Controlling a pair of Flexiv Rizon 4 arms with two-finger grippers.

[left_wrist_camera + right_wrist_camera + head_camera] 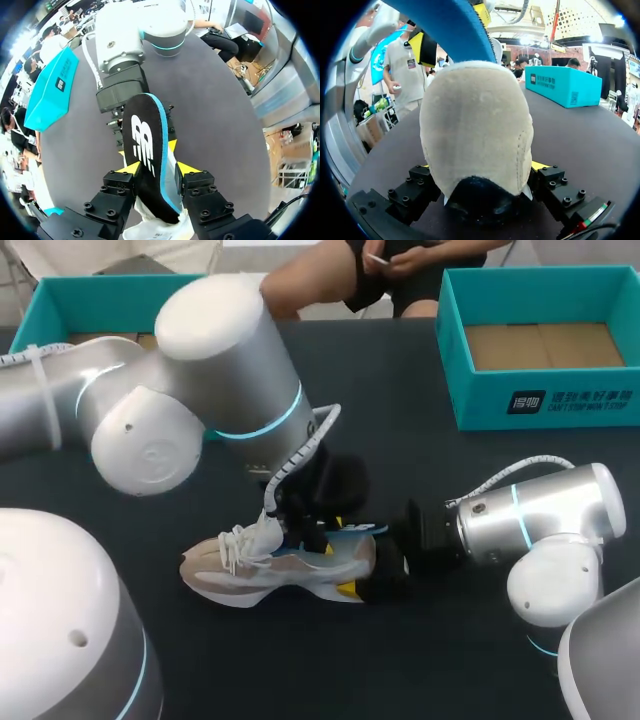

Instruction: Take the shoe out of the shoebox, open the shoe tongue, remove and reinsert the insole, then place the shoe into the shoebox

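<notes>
Beige-and-white sneaker (pixel 262 566) lies mid-bench, a black, blue-edged insole (pixel 148 150) jutting from it; the open teal shoebox (pixel 470 400) sits well apart.

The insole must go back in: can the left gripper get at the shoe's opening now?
Probably yes. The left gripper, shut on the insole, hangs just over the shoe; the right gripper clamps only the heel, and nothing else seems in the way.

2 silver arms (pixel 225 360) (cyan rings), black yellow-tipped grippers (pixel 152 169).
</notes>
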